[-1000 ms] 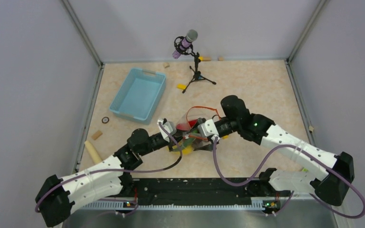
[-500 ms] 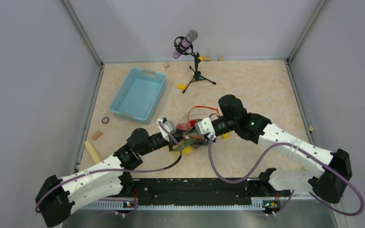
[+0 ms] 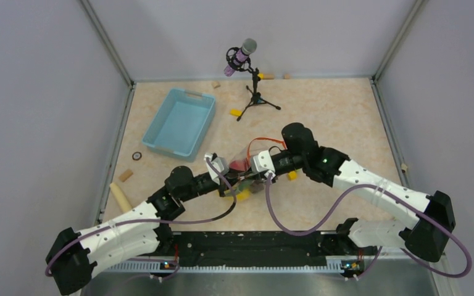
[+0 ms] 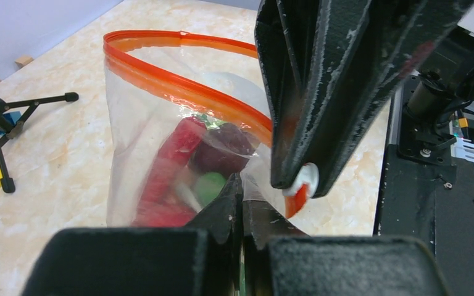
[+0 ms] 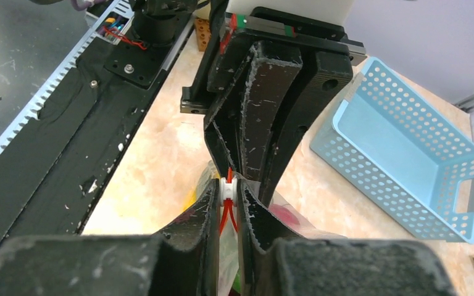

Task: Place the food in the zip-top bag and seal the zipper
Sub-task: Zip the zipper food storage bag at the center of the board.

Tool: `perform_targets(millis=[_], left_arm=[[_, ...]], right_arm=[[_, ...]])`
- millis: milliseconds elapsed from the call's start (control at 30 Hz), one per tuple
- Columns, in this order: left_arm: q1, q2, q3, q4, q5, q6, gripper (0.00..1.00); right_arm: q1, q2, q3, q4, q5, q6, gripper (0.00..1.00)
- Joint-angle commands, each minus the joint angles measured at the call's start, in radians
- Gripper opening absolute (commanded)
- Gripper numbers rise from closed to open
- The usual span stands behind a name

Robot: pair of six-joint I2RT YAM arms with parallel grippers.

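The zip-top bag [image 4: 154,123] stands in the middle of the table with its mouth open, and the orange-red zipper [image 4: 179,92] curves round that mouth. Food lies inside: a red piece [image 4: 173,154], a dark brown piece [image 4: 222,145] and a green piece [image 4: 210,185]. Something yellow [image 3: 242,195] shows at the bag's near side. My left gripper [image 4: 242,188] is shut on the bag's near corner. Right beside it, my right gripper [image 5: 227,188] is shut on the white slider [image 5: 227,184] at the zipper's end. Both grippers [image 3: 245,177] meet at the bag.
A light-blue basket [image 3: 179,123] stands at the back left. A microphone on a tripod [image 3: 251,80] stands at the back, with a yellow block [image 3: 235,112] beside it. A wooden cylinder [image 3: 120,197] and small blocks lie along the left edge.
My right gripper has moved left to the bag's corner and closed on the white slider. The left gripper has held still, shut on the bag.
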Motion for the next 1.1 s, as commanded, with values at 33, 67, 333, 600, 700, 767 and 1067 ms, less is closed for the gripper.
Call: perform_targets(millis=[33,67,333,600,700,767,1067], left_arm=[[-0.001,-0.059,0.002,0.058,0.081,-0.010,0.00],[-0.001,-0.078,-0.014,0.071,0.087,-0.009,0.00],[-0.002,-0.249,-0.136,0.125,0.075,-0.002,0.00],[-0.001,-0.372,-0.190,0.104,0.025,-0.017,0.00],[-0.001,-0.401,-0.213,0.110,-0.020,-0.042,0.00],[-0.001,-0.413,-0.224,0.112,-0.035,-0.047,0.00],[-0.001,-0.456,-0.238,0.091,-0.072,-0.050,0.00]], right_arm=[[0.014,-0.011,0.043,0.019,0.053,0.000,0.03],[0.014,-0.015,0.042,0.016,0.066,-0.001,0.03],[0.014,-0.035,0.054,0.019,0.202,0.040,0.00],[0.015,-0.045,0.050,0.005,0.269,0.025,0.00],[0.014,-0.051,0.048,0.002,0.276,0.018,0.00],[0.014,-0.054,0.048,0.004,0.272,0.022,0.00],[0.014,-0.061,0.045,0.007,0.321,0.022,0.00]])
